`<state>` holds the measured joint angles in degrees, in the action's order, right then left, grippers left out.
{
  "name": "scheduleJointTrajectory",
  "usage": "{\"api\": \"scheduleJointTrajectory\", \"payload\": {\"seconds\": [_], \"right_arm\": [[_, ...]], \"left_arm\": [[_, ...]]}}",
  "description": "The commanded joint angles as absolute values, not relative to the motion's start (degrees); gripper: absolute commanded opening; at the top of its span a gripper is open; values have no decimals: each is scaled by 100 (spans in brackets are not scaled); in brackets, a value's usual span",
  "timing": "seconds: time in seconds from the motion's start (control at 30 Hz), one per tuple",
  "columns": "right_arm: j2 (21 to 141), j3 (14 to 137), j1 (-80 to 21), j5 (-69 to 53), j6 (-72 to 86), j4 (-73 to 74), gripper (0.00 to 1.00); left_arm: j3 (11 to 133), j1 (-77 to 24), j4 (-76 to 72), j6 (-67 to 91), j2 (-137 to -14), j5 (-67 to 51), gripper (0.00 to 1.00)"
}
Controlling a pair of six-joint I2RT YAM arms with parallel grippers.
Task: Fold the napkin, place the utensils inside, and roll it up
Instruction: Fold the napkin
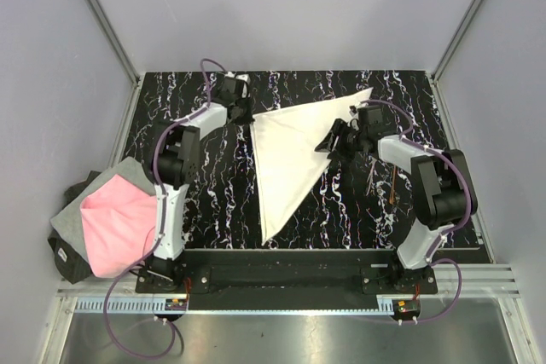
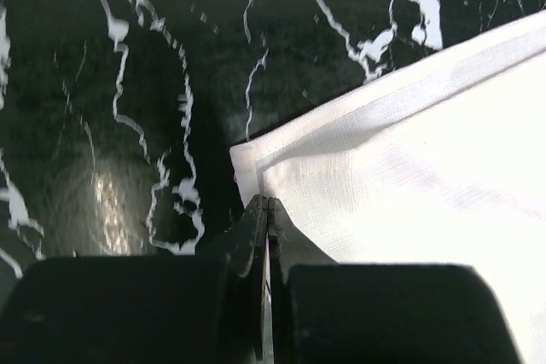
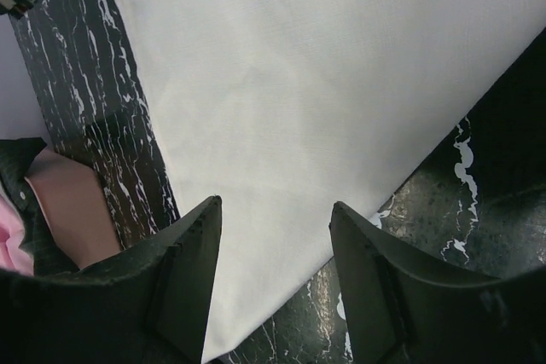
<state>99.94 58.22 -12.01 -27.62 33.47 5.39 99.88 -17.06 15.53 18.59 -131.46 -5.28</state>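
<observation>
**Worktop** (image 1: 213, 198): one, black with white veining. It carries the napkin and utensils.

**Napkin** (image 1: 290, 155): one, cream, at the worktop's centre. It lies flat as a triangle, with the long edge running from 1 o'clock to 6 o'clock and the third corner at 11 o'clock.

**Cloth** (image 1: 115, 223): one, pink and grey, bunched at 8 o'clock and overhanging the worktop's edge. It is well apart from the napkin.

**Arms**: two.
- Left arm (image 1: 175, 159) reaches to the napkin's 11 o'clock corner. The left jaws are closed, and the wrist view shows their tips meeting on the hem there, apparently pinching it.
- Right arm (image 1: 435, 181) hangs over the napkin's 3 o'clock edge. The right jaws are spread wide and hold nothing.

**Utensils**: two are countable, one copper-brown and one paler beside it. They lie on bare worktop at 4 o'clock of the napkin, apart from it.

**Step in hand**: folding, by the look of it. One diagonal fold appears done and nothing lies inside the napkin yet.

**Next move**: likely to let go of the pinched corner and draw back to the left. That calls for keeping both layers together and the far edges lined up. The right jaws are placed to steady the opposite side.
</observation>
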Motion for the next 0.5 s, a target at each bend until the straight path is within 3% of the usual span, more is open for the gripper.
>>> {"api": "scheduleJointTrajectory", "payload": {"seconds": [0.0,0.47], "right_arm": [[10186,5853,-1248,-2689,3375,334,62],[10265,6038,-2064,-2997,3269,273,63]], "left_arm": [[9293,-1670,1135,2197,-12429,-422,0],[5951,-1608,167,2619,-9960,-167,0]]}}
